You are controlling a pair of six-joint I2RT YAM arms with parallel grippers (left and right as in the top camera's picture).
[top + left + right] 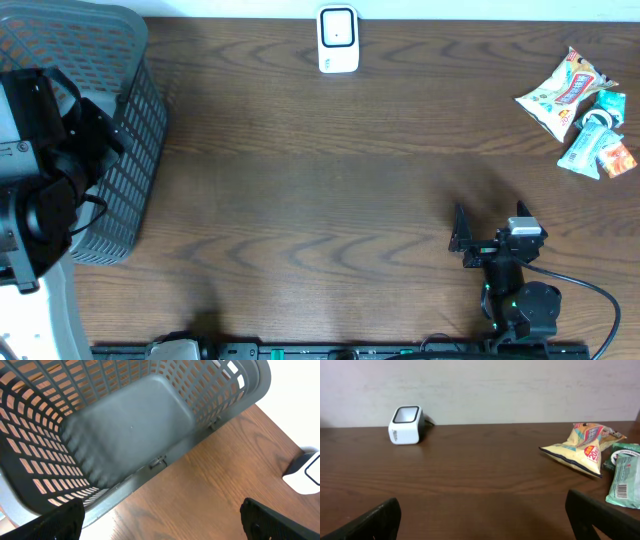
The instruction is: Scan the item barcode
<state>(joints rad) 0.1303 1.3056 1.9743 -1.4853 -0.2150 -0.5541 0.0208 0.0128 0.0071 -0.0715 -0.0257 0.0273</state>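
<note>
The white barcode scanner (338, 40) stands at the table's far edge; it also shows in the right wrist view as the scanner (406, 425). The items lie at the far right: a yellow snack bag (565, 92) (582, 447) and green packets (598, 145) (626, 476), one showing a printed barcode. My right gripper (490, 222) (482, 520) hovers low over bare table near the front right, open and empty, well short of the items. My left gripper (160, 522) is open and empty high above the basket.
A grey mesh basket (110, 140) (125, 435) with nothing inside it fills the left end of the table, under my left arm (40, 190). The scanner's corner (306, 474) shows at the right edge of the left wrist view.
</note>
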